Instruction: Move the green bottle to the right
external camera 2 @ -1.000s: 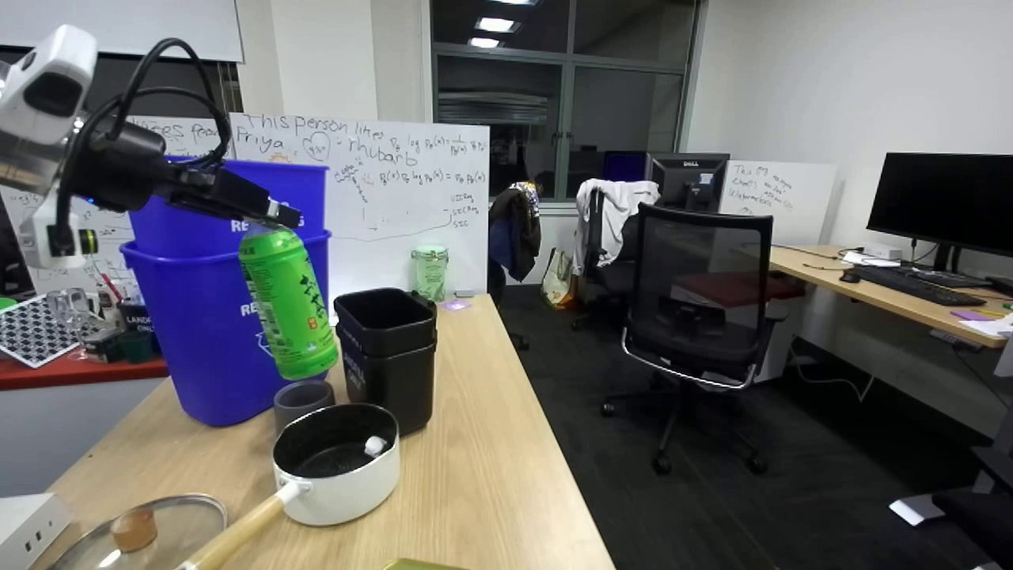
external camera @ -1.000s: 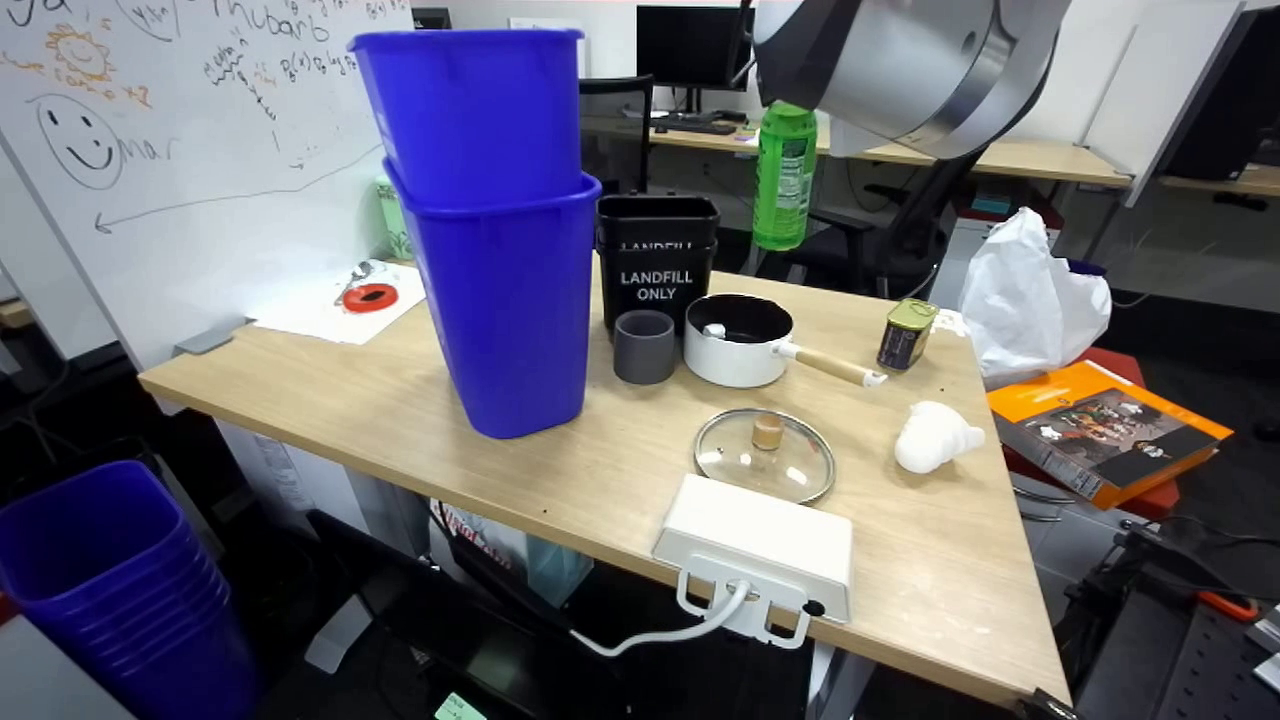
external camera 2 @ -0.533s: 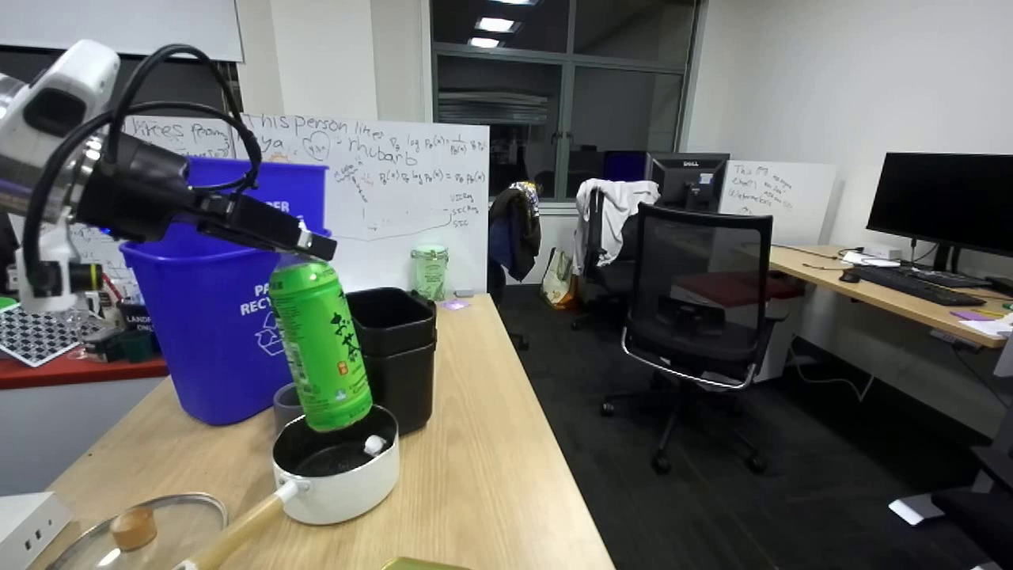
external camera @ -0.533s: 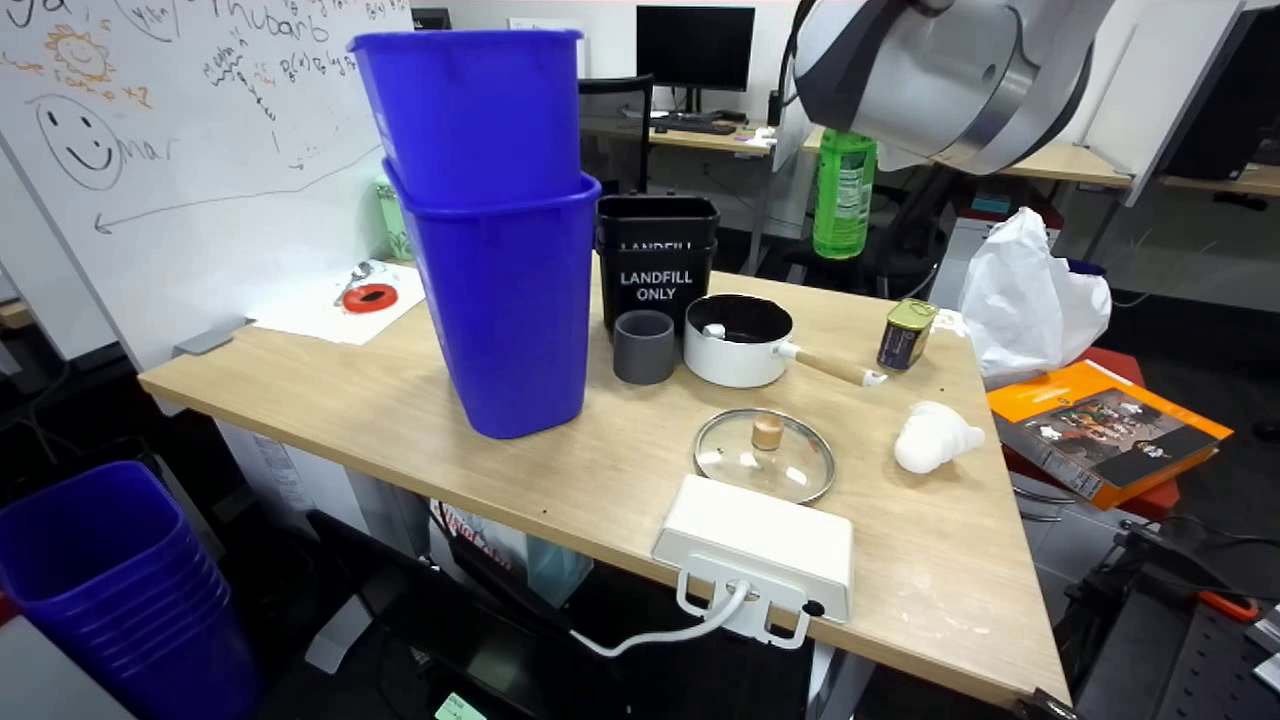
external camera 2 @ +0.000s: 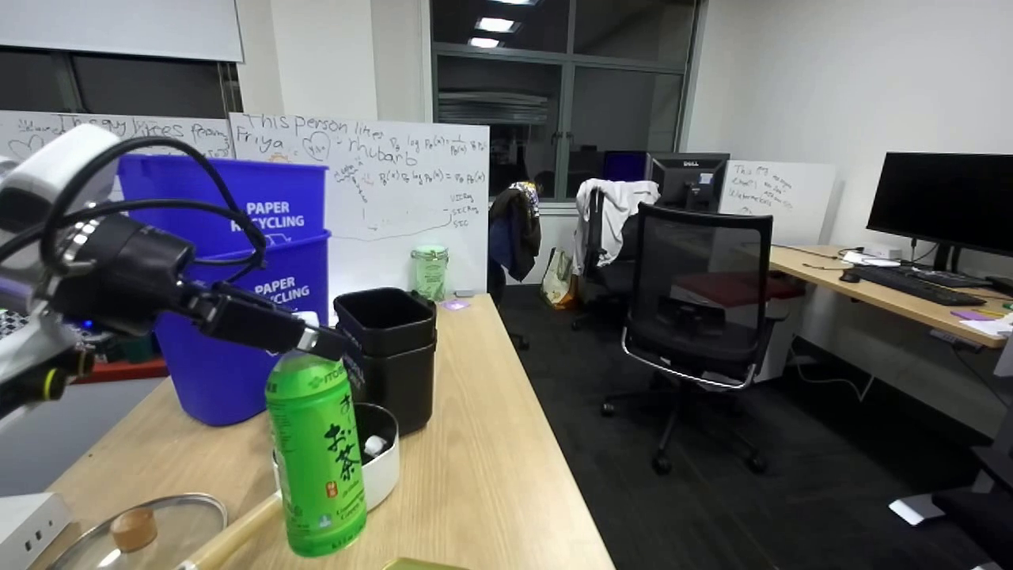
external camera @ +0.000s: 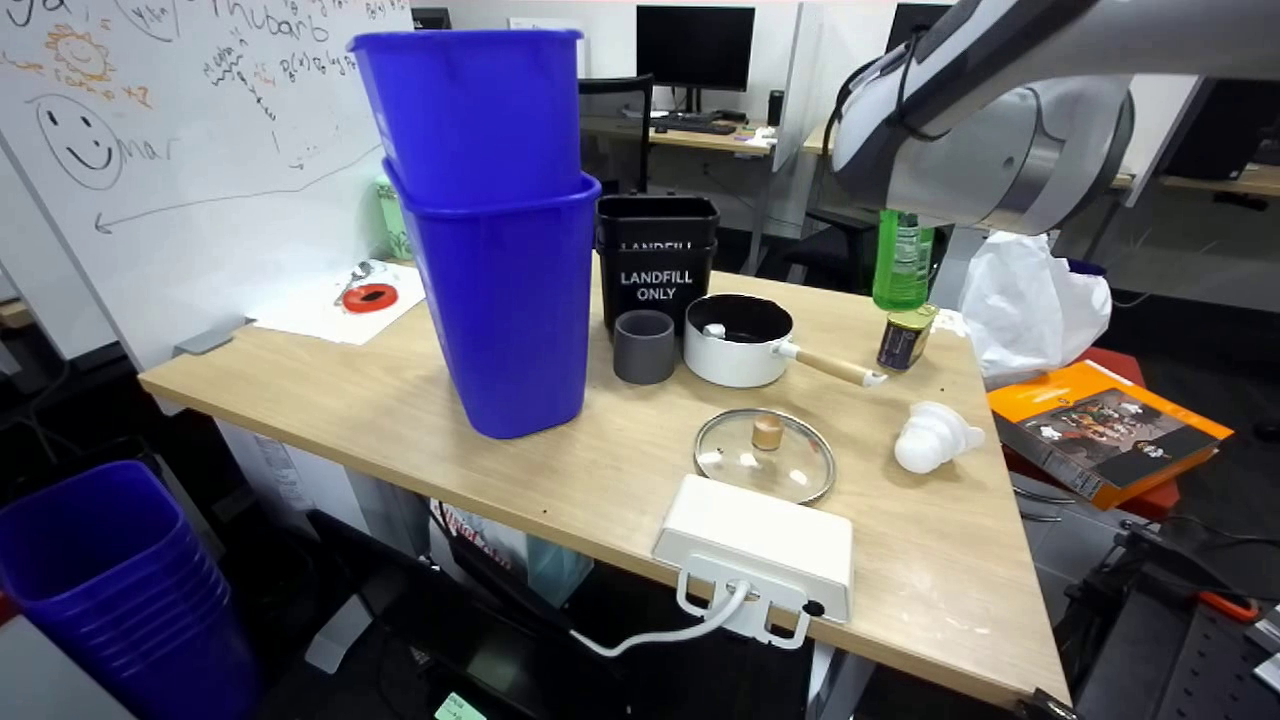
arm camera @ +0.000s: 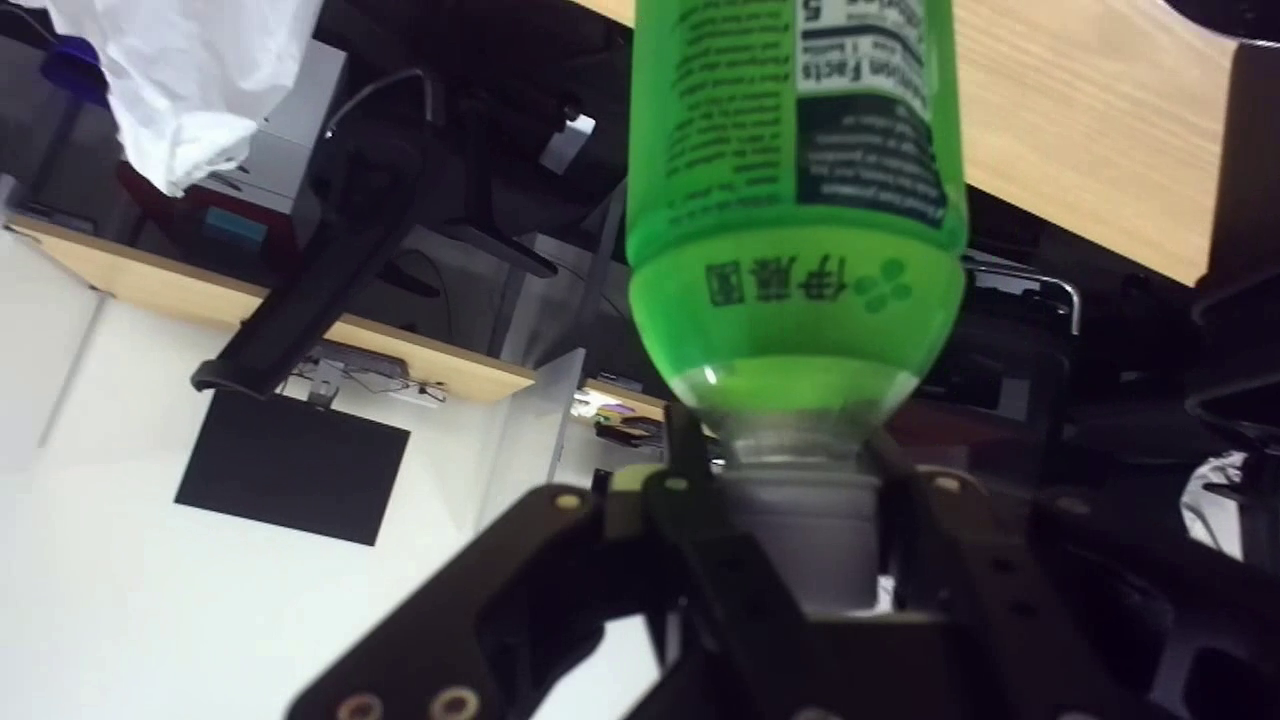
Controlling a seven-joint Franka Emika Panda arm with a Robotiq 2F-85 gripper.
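The green bottle hangs cap-up, nearly upright, above the table's far right part in an exterior view (external camera: 903, 265). Its base there overlaps the lid of the small tin. In an exterior view it stands before the pot (external camera 2: 320, 467). My gripper (external camera 2: 323, 342) is shut on its neck and cap from above. In the wrist view the gripper (arm camera: 788, 450) has a finger on each side of the neck, and the bottle (arm camera: 790, 180) fills the upper middle. In an exterior view the arm hides the fingers and the bottle's top. The gap between base and table is hard to judge.
Stacked blue bins (external camera: 500, 300) and black bins (external camera: 655, 270) stand left of the white pot (external camera: 735, 350). A grey cup (external camera: 644, 350), a glass lid (external camera: 735, 465), a white box (external camera: 755, 540), a tin (external camera: 903, 345) and a white bulb-shaped thing (external camera: 935, 438) are on the table (external camera: 620, 500).
The gripper and held bottle have moved right and then down in an exterior view. The bottle has come down past the pot and looks larger in an exterior view. The grip has not changed.
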